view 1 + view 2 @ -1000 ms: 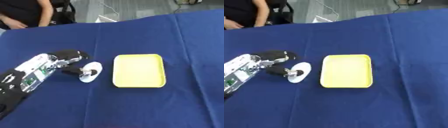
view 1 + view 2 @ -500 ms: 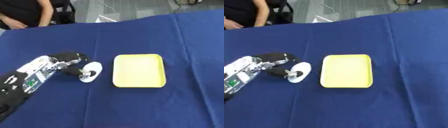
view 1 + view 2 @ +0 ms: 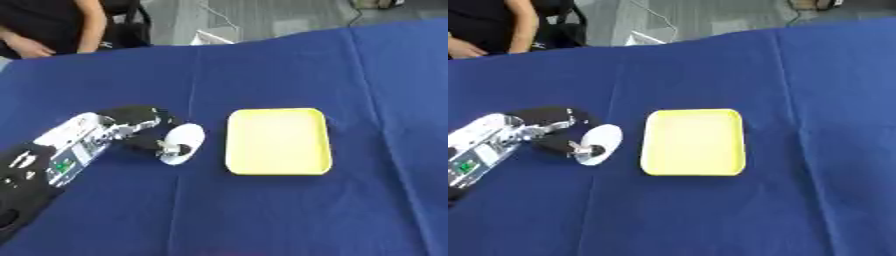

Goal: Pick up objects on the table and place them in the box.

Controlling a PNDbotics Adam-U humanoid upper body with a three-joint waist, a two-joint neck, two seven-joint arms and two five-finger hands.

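Left hand (image 3: 140,131), black with silver joints, comes in from lower left over the blue-cloth tabletop (image 3: 289,215). Fingers open, one over a small white disc-shaped object (image 3: 183,144), resting on the cloth just left of the shallow yellow rectangular plastic box (image 3: 278,141). Narrow strip of blue shows between disc and box rim, so they are apart. Box sits flat mid-tabletop, nothing in it.

Left eye view shows more of the forearm, down to the lower left corner, with a green-marked silver panel. Right eye view cuts the forearm at the left edge; disc-to-box gap reads a bit narrower there. Right hand appears in neither view.
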